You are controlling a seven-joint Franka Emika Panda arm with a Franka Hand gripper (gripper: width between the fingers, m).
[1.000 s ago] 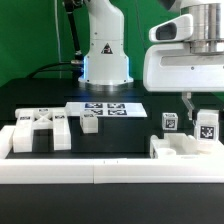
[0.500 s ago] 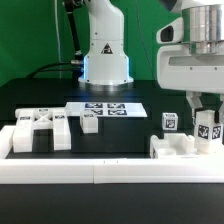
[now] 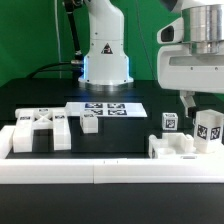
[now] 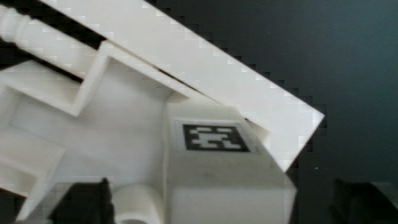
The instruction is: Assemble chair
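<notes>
My gripper (image 3: 205, 112) hangs over the exterior view's right, jaws open. Between them stands an upright white tagged chair part (image 3: 208, 128), touched by neither finger. It rests against a white chair assembly (image 3: 178, 148), and a small tagged cube (image 3: 170, 122) stands just behind that. In the wrist view the gripper (image 4: 217, 205) straddles the tagged part (image 4: 215, 137), with dark fingers (image 4: 80, 205) set well apart on either side. Angled white slabs (image 4: 107, 95) spread out beyond it. More tagged chair parts (image 3: 40, 128) lie at the exterior view's left, with a small cube (image 3: 90, 122) beside them.
The marker board (image 3: 105, 109) lies flat at mid-table before the robot's base (image 3: 105, 60). A long plain white border rail (image 3: 110, 172) runs along the front and turns up at the left corner (image 3: 8, 140).
The jaws were shut on the upright tagged part and have now spread wide, letting it go. The part stays standing on the right assembly.
</notes>
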